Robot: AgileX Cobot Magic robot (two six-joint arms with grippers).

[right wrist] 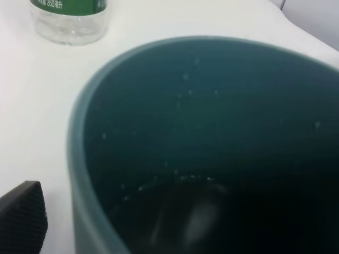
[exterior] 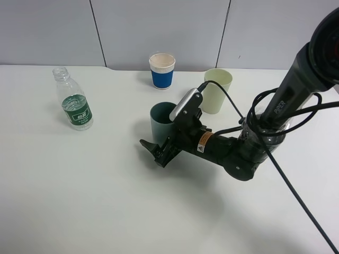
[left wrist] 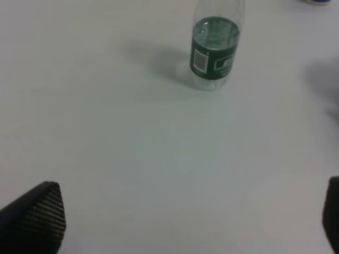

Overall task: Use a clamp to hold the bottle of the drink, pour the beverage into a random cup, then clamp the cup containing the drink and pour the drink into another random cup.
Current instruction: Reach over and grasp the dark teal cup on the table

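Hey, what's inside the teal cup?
Droplets cling to the teal cup's dark inner wall, and a wet glint shows at the bottom, likely clear liquid. Its depth can't be told; in the high view the right arm covers part of the cup.

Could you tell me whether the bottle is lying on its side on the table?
No, the bottle stands upright on the white table, off to the left of the teal cup.

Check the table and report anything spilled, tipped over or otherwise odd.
Nothing stands out. The bottle, the teal cup, the pale green cup and the blue-sleeved paper cup all stand upright, and no puddle shows on the table. The bottle has no cap; droplets cling inside the teal cup.
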